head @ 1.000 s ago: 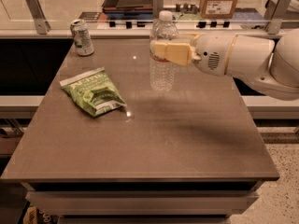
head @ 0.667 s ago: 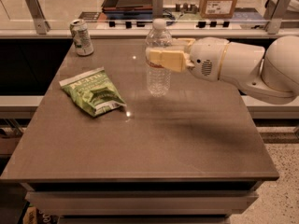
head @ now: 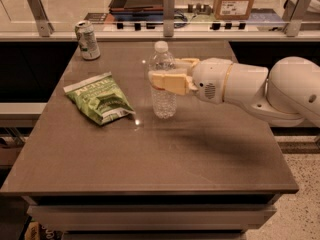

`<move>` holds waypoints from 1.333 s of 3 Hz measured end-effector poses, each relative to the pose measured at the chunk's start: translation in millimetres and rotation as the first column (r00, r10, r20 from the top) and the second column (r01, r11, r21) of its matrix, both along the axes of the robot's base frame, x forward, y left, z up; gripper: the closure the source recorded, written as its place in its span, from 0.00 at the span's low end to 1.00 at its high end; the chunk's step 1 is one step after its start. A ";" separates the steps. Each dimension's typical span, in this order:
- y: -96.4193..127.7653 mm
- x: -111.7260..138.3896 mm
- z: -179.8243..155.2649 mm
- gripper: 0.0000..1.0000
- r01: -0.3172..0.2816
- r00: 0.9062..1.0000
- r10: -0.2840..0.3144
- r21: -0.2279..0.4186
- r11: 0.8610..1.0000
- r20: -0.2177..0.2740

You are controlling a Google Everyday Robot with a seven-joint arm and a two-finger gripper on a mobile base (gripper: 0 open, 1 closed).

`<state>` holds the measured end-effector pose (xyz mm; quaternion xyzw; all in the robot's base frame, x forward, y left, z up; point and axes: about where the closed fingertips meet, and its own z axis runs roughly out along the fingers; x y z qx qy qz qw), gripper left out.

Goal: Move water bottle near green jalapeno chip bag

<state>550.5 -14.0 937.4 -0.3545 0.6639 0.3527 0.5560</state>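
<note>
The water bottle (head: 163, 103) is upright just to the right of the green jalapeno chip bag (head: 100, 99), with a narrow strip of bare table (head: 200, 156) between them. Its long axis runs vertical, white cap on top. Whether its base touches the tabletop cannot be told.

The gripper (head: 164, 70) reaches in from the side away from the chip bag and is clamped on the bottle at its label band - one tan finger (head: 169, 82) across the front, the other behind.

The chip bag lies flat and crumpled, its long axis slanting from far left to near right; its near right corner points toward the bottle's foot.

The table's left edge is close to the bag. Broad open surface lies in front of the bag and the bottle, up to the table's front edge. A drink can (head: 87, 40) stands well behind the bag, at the far left corner.
</note>
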 end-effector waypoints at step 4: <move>6.2 -0.5 -8.4 0.36 -0.017 1.000 0.017 0.012 1.000 0.002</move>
